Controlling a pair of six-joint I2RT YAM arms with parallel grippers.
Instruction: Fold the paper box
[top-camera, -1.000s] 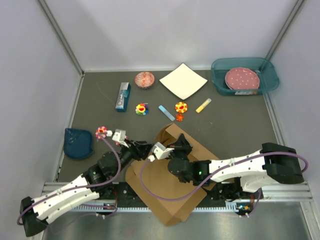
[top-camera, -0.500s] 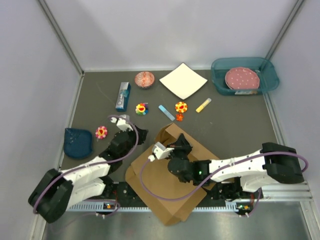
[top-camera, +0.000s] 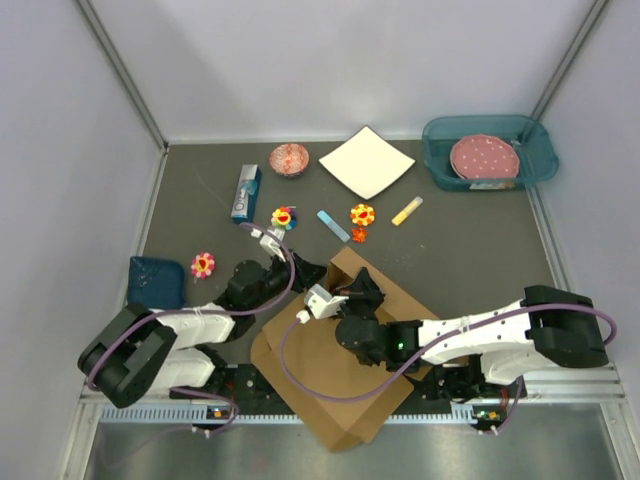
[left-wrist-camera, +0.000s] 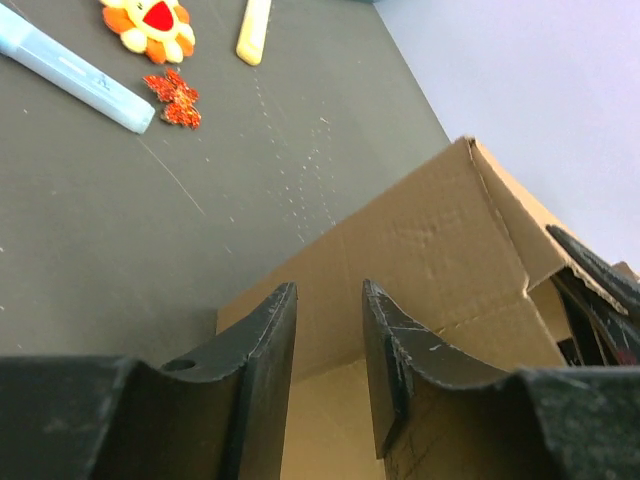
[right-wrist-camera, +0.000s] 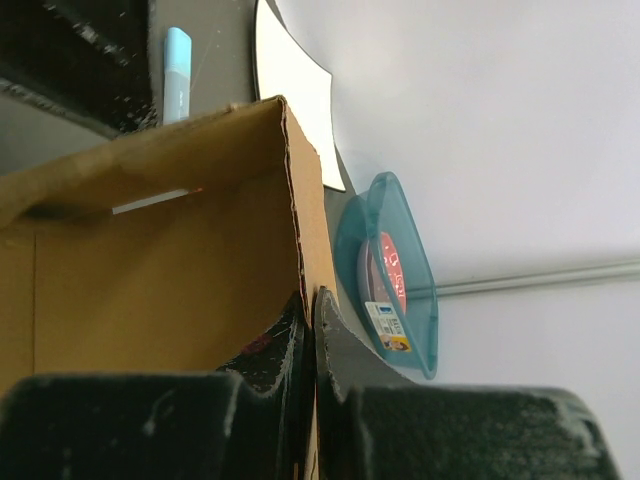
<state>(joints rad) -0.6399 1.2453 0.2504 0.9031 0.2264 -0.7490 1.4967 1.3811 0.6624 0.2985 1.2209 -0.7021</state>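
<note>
The paper box (top-camera: 335, 375) is a brown cardboard sheet, partly folded, lying between the two arms at the near edge. One wall stands up at its far corner (left-wrist-camera: 430, 250). My right gripper (top-camera: 352, 293) is shut on the top edge of that standing wall, and the right wrist view shows the jaws (right-wrist-camera: 312, 298) pinching the cardboard (right-wrist-camera: 150, 280). My left gripper (top-camera: 300, 272) sits just left of the box's far corner. It is open by a narrow gap (left-wrist-camera: 330, 285), with nothing between the fingers and the cardboard wall just beyond them.
A white paper sheet (top-camera: 366, 161) and a red bowl (top-camera: 290, 158) lie at the back. A teal bin (top-camera: 440, 165) with a pink plate is back right. A blue box (top-camera: 245, 193), flower toys (top-camera: 284, 217), a blue marker (top-camera: 332, 225), a yellow crayon (top-camera: 406, 210) and a blue pouch (top-camera: 157, 283) are scattered around.
The left arm has folded back and swung its gripper away from the near edge, up to the box's far-left corner, with its jaws narrower than before. The right arm has kept its grip.
</note>
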